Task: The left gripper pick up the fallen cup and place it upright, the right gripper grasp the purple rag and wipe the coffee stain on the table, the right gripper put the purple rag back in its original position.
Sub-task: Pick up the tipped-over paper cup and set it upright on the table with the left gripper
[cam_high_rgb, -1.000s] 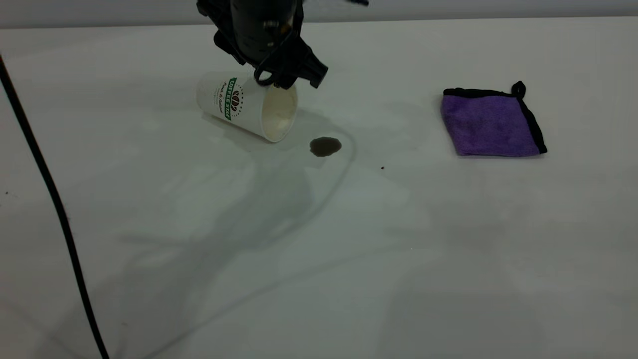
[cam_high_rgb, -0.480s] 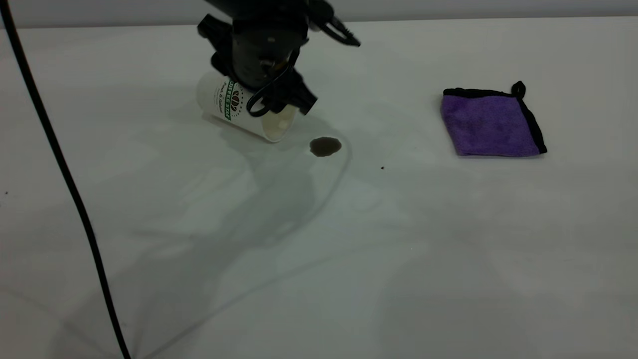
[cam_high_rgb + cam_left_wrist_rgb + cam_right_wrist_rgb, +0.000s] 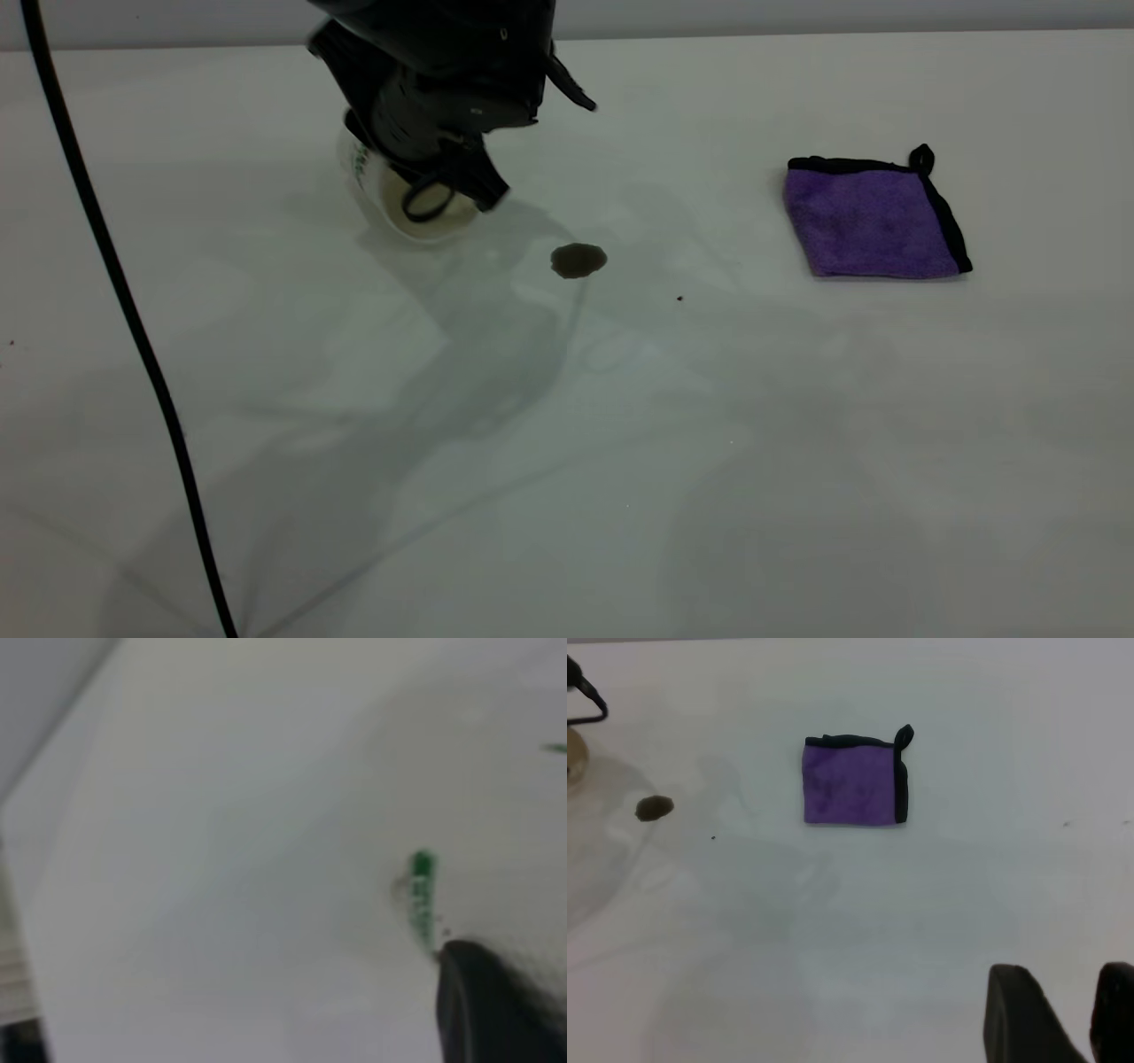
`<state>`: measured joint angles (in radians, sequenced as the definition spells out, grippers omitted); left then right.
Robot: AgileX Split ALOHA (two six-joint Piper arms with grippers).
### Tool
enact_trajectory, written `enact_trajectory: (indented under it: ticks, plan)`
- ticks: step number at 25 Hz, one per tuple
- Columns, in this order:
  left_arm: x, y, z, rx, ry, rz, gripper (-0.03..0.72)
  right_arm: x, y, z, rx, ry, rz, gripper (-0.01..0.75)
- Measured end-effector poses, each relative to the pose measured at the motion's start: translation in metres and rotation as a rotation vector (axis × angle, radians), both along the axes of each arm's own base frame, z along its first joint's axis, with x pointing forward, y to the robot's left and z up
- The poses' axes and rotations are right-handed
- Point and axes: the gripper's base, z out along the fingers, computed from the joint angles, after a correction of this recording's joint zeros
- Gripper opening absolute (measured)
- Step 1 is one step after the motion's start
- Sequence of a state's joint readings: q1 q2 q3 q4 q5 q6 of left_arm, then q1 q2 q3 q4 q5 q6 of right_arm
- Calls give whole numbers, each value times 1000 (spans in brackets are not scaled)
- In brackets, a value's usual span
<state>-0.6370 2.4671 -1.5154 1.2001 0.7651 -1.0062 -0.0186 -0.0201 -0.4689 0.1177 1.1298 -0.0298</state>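
Three views, one moment at my remote station. From the exterior camera, my left gripper [image 3: 447, 182], black and bulky with looped thin cables, sits low over the white ribbed paper cup [image 3: 381, 190] with its green band, toward the far edge of the wide matte white desk [image 3: 567, 461]. The cup's cream mouth faces the camera, tilted, with the gripper's body covering most of it; I cannot tell whether the fingers are clenched on it. Just beside the cup lies the small dark brown coffee stain [image 3: 578, 260], and well apart, toward the desk's right edge, rests the square purple fluffy rag [image 3: 873, 221] with black trim and corner loop. A thin black cable [image 3: 115, 301] crosses the desk's left side.

My left wrist camera shows the cup's green lettering [image 3: 423, 899] pressed close against one dark finger [image 3: 483, 1005].

My right wrist camera looks down on the rag lying flat, the stain to its left, and my right gripper's [image 3: 1063, 1019] two black fingers spread apart, grasping nothing, well clear of the rag.
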Motion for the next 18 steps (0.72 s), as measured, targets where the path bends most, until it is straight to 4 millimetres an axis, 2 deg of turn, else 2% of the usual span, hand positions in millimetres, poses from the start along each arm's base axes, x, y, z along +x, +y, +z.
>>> enact_trajectory:
  ticks: [2,6,9,10,14,18]
  plan:
    - [1,1,14,23,2,-2,12,0,0,0,0,0,0,240]
    - [4,10,55,-18,79,-13,1,0,0,0,0,0,0,240]
    - [11,32,90,-161,170,3,0,0,0,0,0,0,0,240]
    - [14,43,96,-223,207,28,0,0,0,0,0,0,0,240]
    - [27,84,99,-473,392,65,0,0,0,0,0,0,0,240]
    - [38,107,89,-720,503,28,0,0,0,0,0,0,0,240]
